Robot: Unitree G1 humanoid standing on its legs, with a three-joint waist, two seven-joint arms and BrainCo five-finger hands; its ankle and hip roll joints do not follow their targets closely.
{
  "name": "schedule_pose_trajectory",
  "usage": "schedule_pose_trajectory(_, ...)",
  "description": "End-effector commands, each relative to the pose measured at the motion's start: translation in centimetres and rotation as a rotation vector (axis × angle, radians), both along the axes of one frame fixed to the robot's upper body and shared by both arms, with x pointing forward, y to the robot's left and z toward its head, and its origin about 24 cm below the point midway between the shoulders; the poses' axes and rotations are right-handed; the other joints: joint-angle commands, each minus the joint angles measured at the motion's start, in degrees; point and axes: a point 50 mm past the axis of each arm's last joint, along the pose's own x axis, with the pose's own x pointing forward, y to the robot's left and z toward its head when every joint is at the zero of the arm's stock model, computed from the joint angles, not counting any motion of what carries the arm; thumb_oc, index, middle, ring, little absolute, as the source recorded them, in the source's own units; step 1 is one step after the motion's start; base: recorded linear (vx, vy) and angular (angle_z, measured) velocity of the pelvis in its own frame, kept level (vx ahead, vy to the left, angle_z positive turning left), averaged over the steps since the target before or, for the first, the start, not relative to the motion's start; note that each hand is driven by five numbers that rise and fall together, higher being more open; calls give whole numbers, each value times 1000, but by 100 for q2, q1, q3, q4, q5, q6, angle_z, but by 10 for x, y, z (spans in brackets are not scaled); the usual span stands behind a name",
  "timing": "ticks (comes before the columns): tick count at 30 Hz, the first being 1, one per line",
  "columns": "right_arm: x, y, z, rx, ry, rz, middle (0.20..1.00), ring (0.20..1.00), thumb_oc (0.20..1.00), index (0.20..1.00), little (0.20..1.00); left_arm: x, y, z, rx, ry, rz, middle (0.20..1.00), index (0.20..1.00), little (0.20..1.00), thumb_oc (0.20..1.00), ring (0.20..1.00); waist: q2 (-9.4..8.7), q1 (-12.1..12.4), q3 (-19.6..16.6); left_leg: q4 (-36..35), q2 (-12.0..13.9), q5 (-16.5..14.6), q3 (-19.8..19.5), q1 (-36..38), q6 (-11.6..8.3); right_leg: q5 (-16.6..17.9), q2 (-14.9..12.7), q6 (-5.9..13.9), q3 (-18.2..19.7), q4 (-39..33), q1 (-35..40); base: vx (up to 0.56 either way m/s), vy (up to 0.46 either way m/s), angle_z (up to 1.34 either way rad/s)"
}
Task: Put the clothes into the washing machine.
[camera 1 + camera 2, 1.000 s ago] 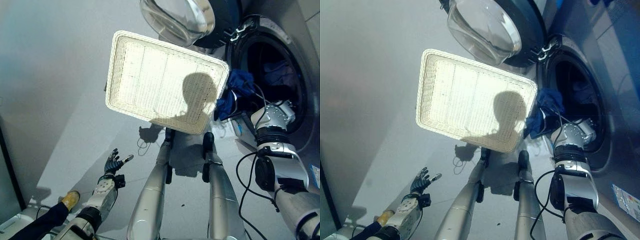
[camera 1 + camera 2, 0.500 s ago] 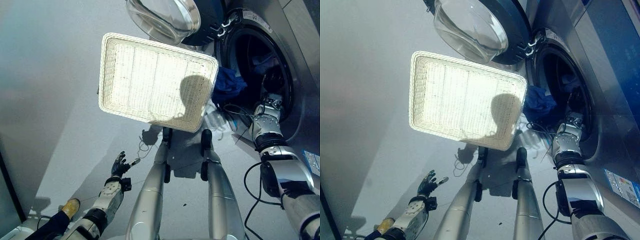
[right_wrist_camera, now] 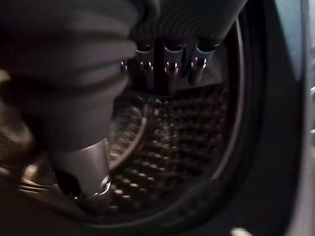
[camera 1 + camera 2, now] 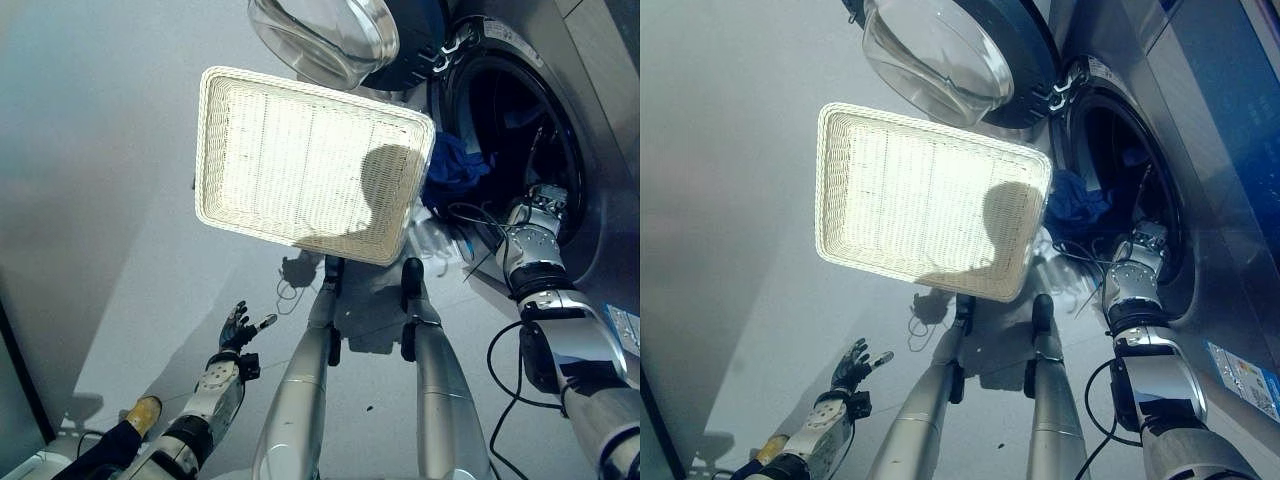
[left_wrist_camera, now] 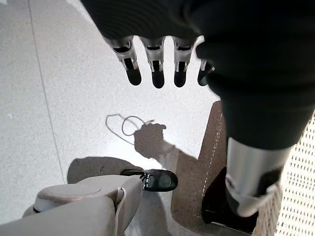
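The washing machine [image 4: 592,200] stands at the right with its round glass door [image 4: 325,35] swung open. A blue garment [image 4: 452,172] hangs over the lower lip of the opening, and more blue cloth [image 4: 522,122] lies deeper in the dark drum. My right hand [image 4: 542,198] reaches into the opening. In the right wrist view its fingers [image 3: 167,66] are straight and hold nothing in front of the dimpled drum wall [image 3: 187,137]. My left hand [image 4: 236,326] hangs low at the left over the floor, with its fingers [image 5: 156,73] spread and empty.
A white wicker basket [image 4: 290,160] sits empty on the grey floor just left of the machine, its corner close to the hanging garment. A person's yellow shoe [image 4: 141,411] shows at the lower left. The shadow of a thin loop of cord [image 5: 130,125] lies on the floor.
The camera has shifted, so the whole scene sits a little further left. My right hand has gone from the opening's lip deeper into the drum. The left hand hangs much as before.
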Motion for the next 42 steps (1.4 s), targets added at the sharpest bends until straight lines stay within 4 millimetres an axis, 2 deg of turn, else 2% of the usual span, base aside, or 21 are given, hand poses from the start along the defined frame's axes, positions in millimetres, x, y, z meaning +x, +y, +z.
schedule_pose_trajectory(1,-25,-28,35,-55,-183,-190,1000,1000,1000,1000,1000,-2,-4,-4,-15,0,14,1000,1000,1000,1000,1000,176,-90,-88,359,-400,-349,155,88,47,689,127,96,-326,-899,393,4,46,-3)
schedule_pose_trajectory(4,-24,-25,22,-66,-152,-192,1000,1000,1000,1000,1000,-1,-6,-4,-22,0,13,1000,1000,1000,1000,1000,187,-114,-88,344,-403,-334,180,81,45,729,122,99,-305,-937,376,1,43,-4)
schedule_pose_trajectory(8,-18,-14,2,-182,-20,-132,1000,1000,1000,1000,1000,0,-8,-4,-31,-4,18,1000,1000,1000,1000,1000,177,-148,-88,326,-391,-309,218,36,41,779,119,108,-278,-977,324,-3,18,-2)
schedule_pose_trajectory(13,-17,0,-52,-234,164,-52,1000,1000,1000,1000,1000,-2,-9,-5,-40,-7,29,1000,1000,1000,1000,1000,121,-194,-88,292,-367,-269,261,-17,32,822,148,94,-233,-995,267,1,11,-1)
schedule_pose_trajectory(15,-20,13,-75,-269,241,-23,1000,1000,1000,1000,1000,-2,-11,-6,-41,-8,35,1000,1000,1000,1000,1000,100,-213,-88,267,-366,-252,280,-32,30,841,157,91,-217,-1013,252,-5,19,-5)
schedule_pose_trajectory(21,-25,42,-99,-434,362,24,1000,1000,1000,1000,1000,-4,-16,-8,-52,-13,49,1000,1000,1000,1000,1000,75,-267,-88,239,-366,-216,306,-68,22,861,170,73,-177,-1038,212,-12,46,-5)
schedule_pose_trajectory(26,-35,74,-122,-618,494,41,1000,1000,1000,1000,1000,-8,-21,-11,-72,-8,65,1000,1000,1000,1000,1000,72,-331,-88,228,-363,-183,346,-87,10,858,167,64,-139,-1023,173,-14,74,-5)
schedule_pose_trajectory(29,-40,83,-135,-631,564,54,1000,1000,1000,1000,1000,-9,-25,-13,-87,-5,76,1000,1000,1000,1000,1000,83,-367,-88,194,-353,-167,382,-79,0,849,173,62,-117,-1021,165,-11,70,-7)
schedule_pose_trajectory(36,-54,90,-179,-467,793,107,1000,1000,1000,1000,1000,-15,-31,-20,-118,7,93,1000,1000,1000,1000,1000,130,-438,-88,138,-339,-153,445,-38,-13,835,181,47,-43,-1035,190,-11,73,-3)
schedule_pose_trajectory(38,-57,89,-193,-465,910,129,1000,1000,1000,1000,1000,-16,-33,-21,-128,7,98,1000,1000,1000,1000,1000,155,-456,-88,143,-341,-158,459,-40,-8,834,184,44,-17,-1031,179,-12,55,-6)
schedule_pose_trajectory(39,-59,90,-206,-481,1026,159,1000,1000,1000,1000,1000,-16,-35,-21,-132,6,99,1000,1000,1000,1000,1000,170,-458,-88,174,-345,-168,467,-65,-7,839,175,44,-1,-1031,155,-9,48,-5)
schedule_pose_trajectory(42,-62,88,-219,-502,1141,196,1000,1000,1000,1000,1000,-15,-36,-21,-137,10,101,1000,1000,1000,1000,1000,184,-450,-88,269,-346,-190,465,-124,-6,863,135,54,8,-1020,97,0,26,-1)
